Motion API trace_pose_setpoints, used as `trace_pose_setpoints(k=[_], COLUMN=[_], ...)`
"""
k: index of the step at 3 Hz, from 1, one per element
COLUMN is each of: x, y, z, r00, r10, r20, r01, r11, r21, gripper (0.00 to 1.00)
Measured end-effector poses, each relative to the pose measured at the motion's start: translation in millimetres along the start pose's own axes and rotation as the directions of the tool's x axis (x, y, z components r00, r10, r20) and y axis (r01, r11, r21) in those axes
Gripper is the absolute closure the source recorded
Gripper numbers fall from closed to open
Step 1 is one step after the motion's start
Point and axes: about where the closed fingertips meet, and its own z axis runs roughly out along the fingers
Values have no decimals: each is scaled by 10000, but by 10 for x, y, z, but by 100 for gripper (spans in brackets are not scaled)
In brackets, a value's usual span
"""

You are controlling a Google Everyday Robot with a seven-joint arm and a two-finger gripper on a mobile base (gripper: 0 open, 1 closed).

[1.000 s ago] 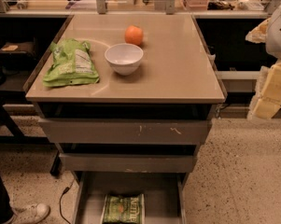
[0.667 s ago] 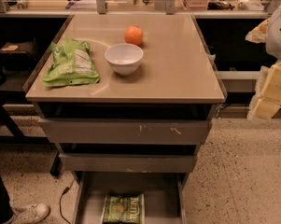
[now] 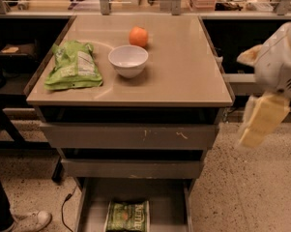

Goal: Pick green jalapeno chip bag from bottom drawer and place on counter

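The green jalapeno chip bag point(image 3: 127, 216), dark olive with pale lettering, lies flat in the open bottom drawer point(image 3: 167, 202) at the bottom edge of the camera view. The beige counter point(image 3: 183, 76) tops the grey cabinet. My gripper point(image 3: 262, 121), pale cream, hangs in the air at the right, beside the counter's right edge and level with the top drawer, well above and to the right of the bag. It holds nothing that I can see.
On the counter lie a lime-green bag point(image 3: 73, 66) at the left, a white bowl point(image 3: 128, 60) in the middle and an orange point(image 3: 138, 36) behind it. The two upper drawers point(image 3: 130, 135) are shut. A person's shoe point(image 3: 31, 221) and a cable are on the floor at the left.
My arm and gripper have shifted slightly down and to the left. The bag, the drawers and the things on the counter have not moved.
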Motion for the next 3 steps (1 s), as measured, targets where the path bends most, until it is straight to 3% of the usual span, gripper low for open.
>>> trace_pose_setpoints(k=[1,2,3], x=[-34,40,81], y=[463,925,980], z=[661,1358,1384], r00=[9991,9998,9999], r10=[-322,-140,-141], r20=[265,166,78], r01=[348,178,157], r11=[9941,9666,9638], r21=[-1032,-2558,-2661], gripper=[0,0,0])
